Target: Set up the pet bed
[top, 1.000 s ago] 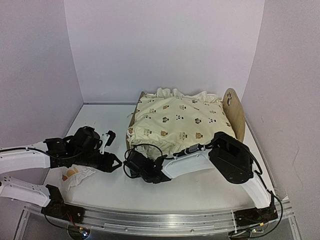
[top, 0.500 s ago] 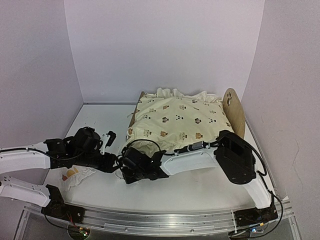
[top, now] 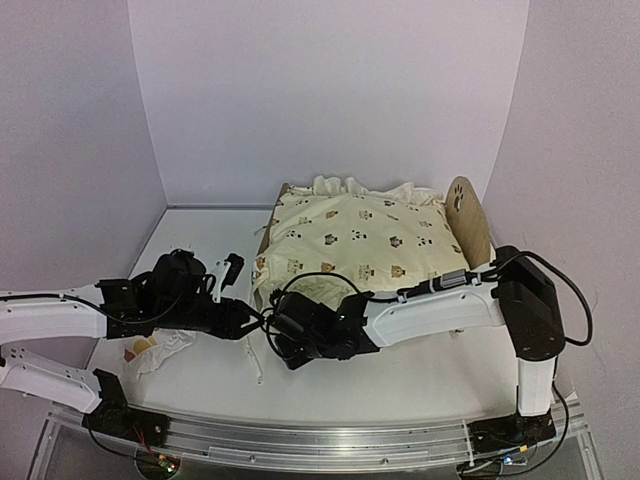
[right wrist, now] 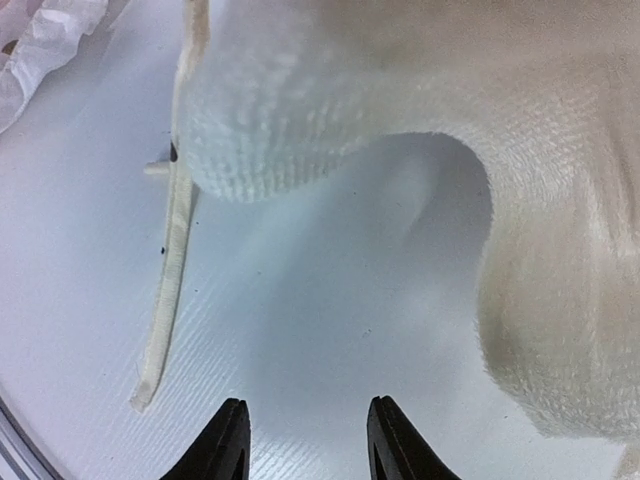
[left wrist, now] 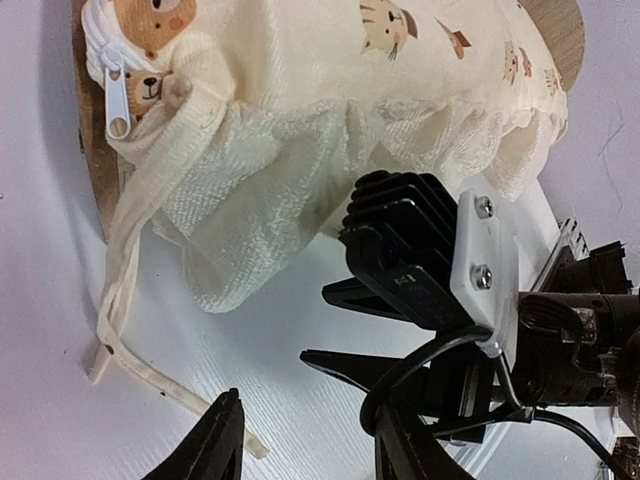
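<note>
Left hand (left wrist: 305,455) and right hand (right wrist: 305,445) are partly open, empty, above the tabletop (right wrist: 330,330) — ahead of each droops a corner of the cushion (left wrist: 330,90) covering the pet bed (top: 470,228).

1. The pet bed (top: 474,245) stood upright, right of centre in the top view.
2. Its light-wood arched headboard (top: 467,218) rose at the right end, with a paw-print cutout (top: 459,199) near the top.
3. At the left end only a thin strip of its wood showed; in the left wrist view that wooden edge (left wrist: 93,180) ran down the left side of the frame.
4. A cream animal-print cushion (top: 355,245) lay over the frame and hid its base.
</note>
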`<action>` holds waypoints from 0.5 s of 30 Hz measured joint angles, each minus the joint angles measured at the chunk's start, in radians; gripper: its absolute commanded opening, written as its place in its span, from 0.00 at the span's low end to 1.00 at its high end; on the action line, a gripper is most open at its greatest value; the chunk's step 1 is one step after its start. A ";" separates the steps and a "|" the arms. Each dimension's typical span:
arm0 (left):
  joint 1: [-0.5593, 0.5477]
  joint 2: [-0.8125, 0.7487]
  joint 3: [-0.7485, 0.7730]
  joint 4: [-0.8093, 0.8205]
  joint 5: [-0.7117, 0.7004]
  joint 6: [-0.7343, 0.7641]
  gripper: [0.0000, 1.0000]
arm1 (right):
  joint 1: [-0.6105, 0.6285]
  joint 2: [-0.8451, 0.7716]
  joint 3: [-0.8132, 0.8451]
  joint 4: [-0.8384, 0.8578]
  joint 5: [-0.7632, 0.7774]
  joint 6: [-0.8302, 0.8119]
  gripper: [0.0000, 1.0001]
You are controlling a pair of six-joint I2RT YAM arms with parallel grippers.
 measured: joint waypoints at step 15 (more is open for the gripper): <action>-0.050 0.169 0.013 0.099 -0.100 -0.066 0.45 | -0.010 -0.001 -0.197 0.294 0.001 -0.007 0.36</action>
